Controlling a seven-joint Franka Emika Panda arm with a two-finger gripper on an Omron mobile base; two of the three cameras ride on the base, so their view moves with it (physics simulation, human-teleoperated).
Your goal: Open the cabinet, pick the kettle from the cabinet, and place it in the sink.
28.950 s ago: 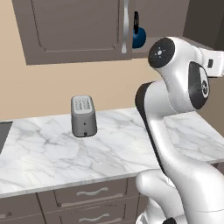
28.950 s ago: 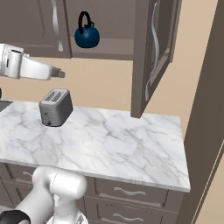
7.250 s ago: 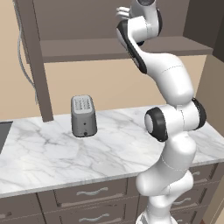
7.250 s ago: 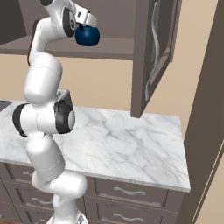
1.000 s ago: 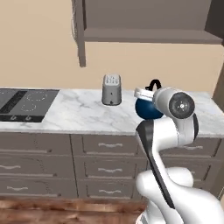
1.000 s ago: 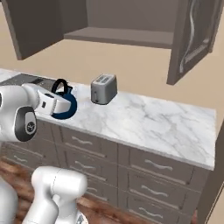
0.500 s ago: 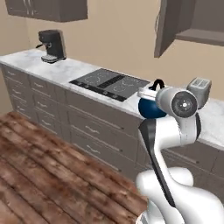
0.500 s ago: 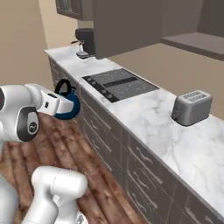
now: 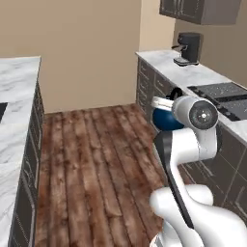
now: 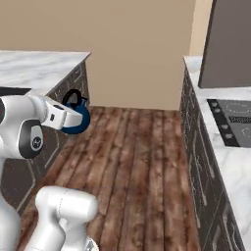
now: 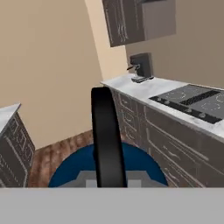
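Kettle (image 9: 166, 119) up in the air, dark blue, carried out over the wooden floor (image 9: 91, 159) between two runs of cabinetry. Tool (image 10: 73, 111) clamped shut on the black arched handle (image 11: 106, 140), the blue body hanging just below it. From the hand view, handle rising straight up the middle, round blue top spreading out beneath.

In the left base view, kettle tucked just behind the white arm's big round joint, close to the front edge of the right-hand counter (image 9: 202, 77). On that counter, a dark coffee machine (image 9: 188, 47) near the far end, a black cooktop (image 9: 224, 94) set nearer along the same run. Grey-brown wall cupboard (image 9: 200, 9) hanging above the far corner.

In the right base view, kettle held at roughly counter height, just off the front edge of the left-hand marble counter (image 10: 39, 66), well apart from the cooktop (image 10: 233, 122) across the aisle. Beige wall (image 10: 137, 49) closing off the far end of the aisle. Drawer fronts (image 11: 175, 153) with short handles lining the run under the cooktop in the hand view, coffee machine (image 11: 141, 66) standing at the counter's far end.
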